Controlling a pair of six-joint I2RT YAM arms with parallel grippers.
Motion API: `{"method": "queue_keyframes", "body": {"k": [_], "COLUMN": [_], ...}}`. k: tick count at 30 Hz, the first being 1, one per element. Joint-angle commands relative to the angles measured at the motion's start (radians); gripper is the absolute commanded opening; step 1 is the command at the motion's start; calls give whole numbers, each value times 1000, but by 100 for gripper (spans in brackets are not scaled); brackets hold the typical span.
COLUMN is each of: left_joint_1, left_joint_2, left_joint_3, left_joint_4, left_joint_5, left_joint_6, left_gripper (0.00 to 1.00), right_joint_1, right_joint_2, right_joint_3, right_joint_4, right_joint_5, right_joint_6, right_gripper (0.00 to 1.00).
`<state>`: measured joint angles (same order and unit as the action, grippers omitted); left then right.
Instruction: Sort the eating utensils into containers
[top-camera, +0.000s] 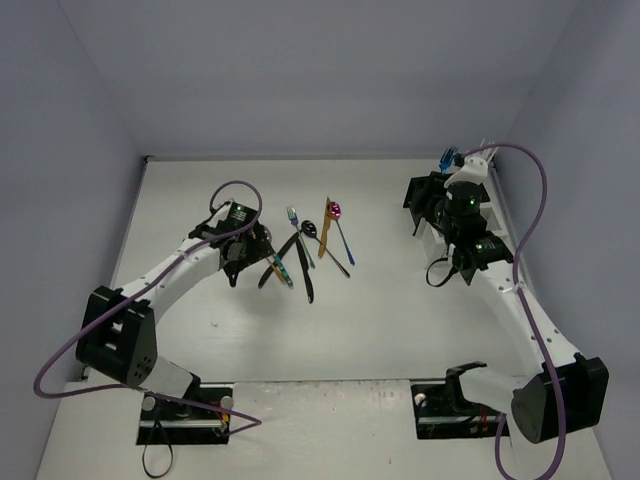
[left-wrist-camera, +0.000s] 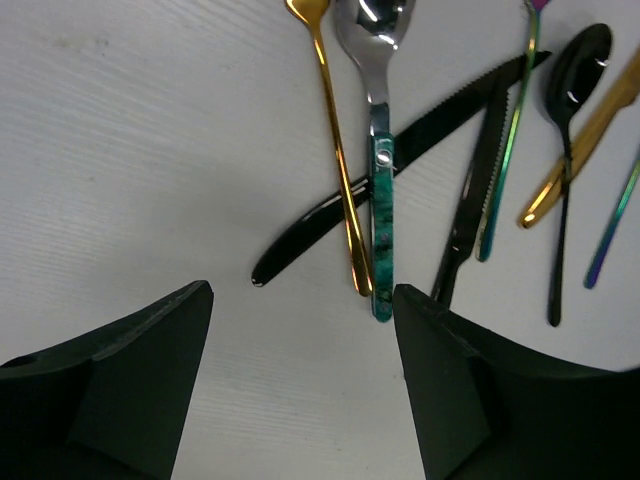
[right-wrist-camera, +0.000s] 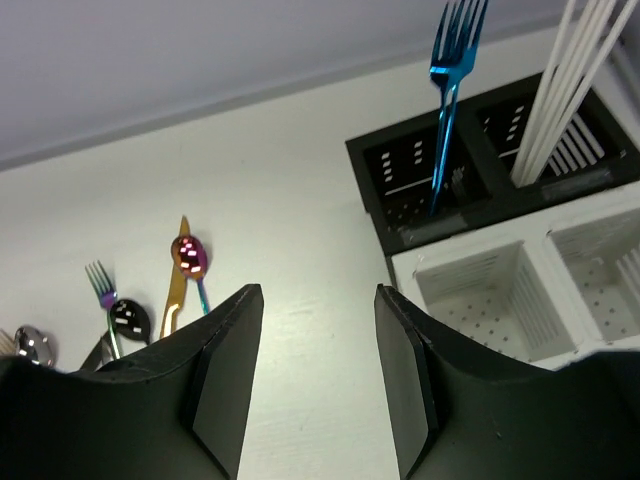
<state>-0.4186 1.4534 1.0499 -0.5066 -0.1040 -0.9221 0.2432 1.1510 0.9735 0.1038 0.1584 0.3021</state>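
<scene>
Both jaws of the left gripper (left-wrist-camera: 302, 300) are seen spread wide and empty just short of the teal-handled spoon (left-wrist-camera: 381, 220), laid beside a gold fork (left-wrist-camera: 335, 150) across a black knife (left-wrist-camera: 300, 243); one handle alone is best straddled, the containers (right-wrist-camera: 372, 175) being well apart at the table's far right.

Two arms, left arm (top-camera: 165, 275) and right arm (top-camera: 530, 320): white tubular links between chunky black joint housings. A purple cable (top-camera: 60, 360) looped loosely along each, shoulder to wrist. Small green light (top-camera: 238, 211) near each wrist. Black base mounts (top-camera: 190, 415) with possibly pale screw heads, too small to confirm. Matt black throughout, left end effector (left-wrist-camera: 302, 293) and right end effector (right-wrist-camera: 320, 292), each with two broad wedge-shaped fingers (left-wrist-camera: 120, 380).
</scene>
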Motion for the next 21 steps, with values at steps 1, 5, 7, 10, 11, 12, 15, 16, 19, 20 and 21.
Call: {"method": "queue_keyframes", "body": {"k": [1,5,7,10,11,12,15,16,19,20,21], "left_joint_1": [15,15,17,21,21,22,26,27,30,31,33], "left_joint_2": [69,172,204,258,270,281,308,312,324,328,332], "left_joint_3": [93,154,177,205,212,218,226,223,224,225,226], "left_joint_4": [20,22,21,22,22,21,17,16,14,14,14], "left_joint_5": [-56,-22,-20,-22,-25,-26,-24,-25,-35,-35,-34], "left_joint_6": [-70,-76,-82,-90,-91,-92,-103,-108,-111,-112,-112], "left_gripper": [65,52,46,38,36,34,32,31,31,30,31], "right_joint_1": [5,5,6,7,7,7,7,7,6,6,7], "right_joint_2": [-50,-69,-81,-96,-96,-95,-96,-97,-93,-92,-91], "right_joint_3": [-29,-56,-62,-70,-72,-73,-78,-79,-86,-87,-88], "right_joint_4": [46,45,44,43,43,43,44,45,45,45,45], "right_joint_5": [-81,-89,-81,-77,-78,-80,-86,-86,-84,-85,-88], "right_joint_6": [40,31,24,15,15,15,13,12,12,13,14], "right_gripper": [46,46,46,47,47,47,47,47,47,47,47]}}
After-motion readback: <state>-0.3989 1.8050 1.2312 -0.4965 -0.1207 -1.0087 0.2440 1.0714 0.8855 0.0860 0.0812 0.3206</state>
